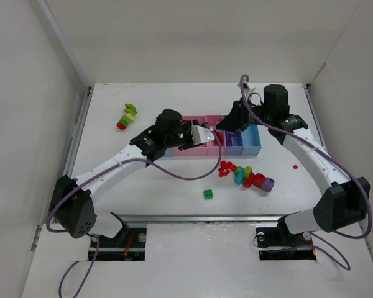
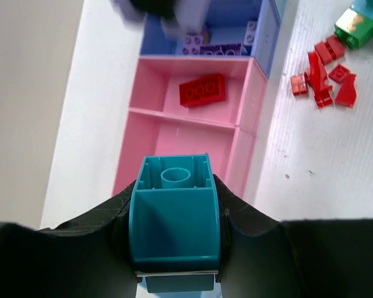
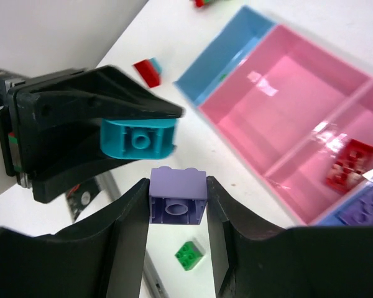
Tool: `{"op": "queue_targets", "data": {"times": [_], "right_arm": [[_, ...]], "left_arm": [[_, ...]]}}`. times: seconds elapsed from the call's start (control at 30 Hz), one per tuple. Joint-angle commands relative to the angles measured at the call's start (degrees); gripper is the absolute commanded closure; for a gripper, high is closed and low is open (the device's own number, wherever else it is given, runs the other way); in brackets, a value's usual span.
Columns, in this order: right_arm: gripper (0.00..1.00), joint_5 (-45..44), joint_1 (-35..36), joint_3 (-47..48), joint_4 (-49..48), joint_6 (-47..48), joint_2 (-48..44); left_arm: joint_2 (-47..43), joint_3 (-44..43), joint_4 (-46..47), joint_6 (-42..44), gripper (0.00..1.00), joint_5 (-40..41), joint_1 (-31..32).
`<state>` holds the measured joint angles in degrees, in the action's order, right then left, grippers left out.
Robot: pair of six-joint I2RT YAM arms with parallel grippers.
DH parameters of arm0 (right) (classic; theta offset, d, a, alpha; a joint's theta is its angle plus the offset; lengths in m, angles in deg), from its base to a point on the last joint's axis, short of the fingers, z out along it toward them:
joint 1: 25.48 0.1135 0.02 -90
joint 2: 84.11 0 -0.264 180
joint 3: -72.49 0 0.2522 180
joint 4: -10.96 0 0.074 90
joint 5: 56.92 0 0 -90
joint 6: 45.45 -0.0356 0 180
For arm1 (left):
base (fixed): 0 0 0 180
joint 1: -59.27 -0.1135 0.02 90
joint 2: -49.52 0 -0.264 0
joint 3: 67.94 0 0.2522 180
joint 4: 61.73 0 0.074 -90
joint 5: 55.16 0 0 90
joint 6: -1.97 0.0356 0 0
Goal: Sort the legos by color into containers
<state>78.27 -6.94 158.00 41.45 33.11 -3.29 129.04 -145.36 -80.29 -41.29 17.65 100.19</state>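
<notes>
On the table [image 1: 112, 180], at far left, one chain of green, yellow-green and red legos [image 1: 127, 116] lay slanted. The left gripper [image 2: 175, 198] pinched one teal brick [image 2: 174, 236] above the wide pink tray [image 2: 143, 139], the brick's hollow underside facing the wrist camera. In the narrow pink tray [image 2: 152, 68] one red brick [image 2: 202, 90] lay hollow underside up, lengthwise. One lone green brick [image 1: 207, 194] sat nearer the arms. The right gripper [image 3: 177, 192] pinched one purple brick [image 3: 177, 205], studs away from the wrist, beside the teal one. A mixed pile [image 1: 245, 176] lay rightward, then one red chip [image 1: 294, 166].
</notes>
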Motion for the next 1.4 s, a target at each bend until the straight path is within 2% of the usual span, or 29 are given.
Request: {"op": "queue_targets", "data": {"times": [0.0,0.1,0.17,0.23,0.27,0.37,0.4,0.77,0.8,0.9,0.93,1.07,1.23,1.33,1.37], "right_arm": [[1.0,-1.07,-2.54,-0.03,-1.0,-0.16,-2.86],[1.0,-2.47,-3.96,-0.55,0.06,-0.16,-3.38],[1.0,-7.55,-4.66,-0.55,2.24,-0.16,-3.38],[1.0,-13.52,-4.66,-0.55,4.53,1.24,-2.6],[1.0,-20.77,-4.66,-0.03,7.15,1.25,-2.59],[1.0,-32.57,-4.66,0.68,9.98,2.04,0.48],[1.0,-34.19,-4.66,0.68,10.6,2.56,1.09],[0.98,-35.61,-4.66,1.73,8.23,4.41,10.23],[0.9,-35.61,-4.66,2.43,8.23,4.41,10.93],[0.74,-35.08,-4.66,4.53,8.75,5.02,13.92],[0.55,-35.08,-4.66,5.15,8.76,5.72,14.54],[0.27,-32.8,-4.66,7.79,10.16,7.05,16.39],[0.15,-29.82,-5.19,9.64,10.78,9.32,14.99],[0.15,-22.89,-5.8,8.86,8.33,13.8,12.27],[0.15,-20.52,-5.8,6.85,7.1,18.25,9.13]], "left_arm": [[-2.89,1.69,-0.83,-2.79,1.0,0.14,-0.67],[-3.41,1.7,-0.83,-4.72,1.0,0.14,-1.2],[-3.41,2.22,-0.83,-5.6,1.0,0.66,-1.2],[-3.41,2.74,-0.83,-7.0,1.0,1.36,-1.72],[-3.41,2.75,-0.83,-7.54,1.0,1.37,-1.73],[-3.41,3.8,-0.3,-9.03,1.0,2.51,-1.73],[-3.41,3.8,-0.3,-9.04,1.0,2.51,-1.73],[-1.57,4.33,1.37,-10.62,1.0,3.13,-1.73],[-1.05,3.81,1.89,-10.62,1.0,3.13,-1.73],[0.36,3.19,1.9,-10.62,1.0,3.13,-1.73],[0.37,2.67,1.9,-10.62,1.0,3.13,-1.73],[2.21,1.52,1.9,-10.01,1.0,3.13,-1.73],[3.79,0.38,1.9,-8.95,1.0,2.6,-1.73],[4.32,-0.85,1.37,-8.25,1.0,0.67,-1.73],[4.32,-1.64,0.67,-6.85,1.0,-1.86,-2.51]]}}
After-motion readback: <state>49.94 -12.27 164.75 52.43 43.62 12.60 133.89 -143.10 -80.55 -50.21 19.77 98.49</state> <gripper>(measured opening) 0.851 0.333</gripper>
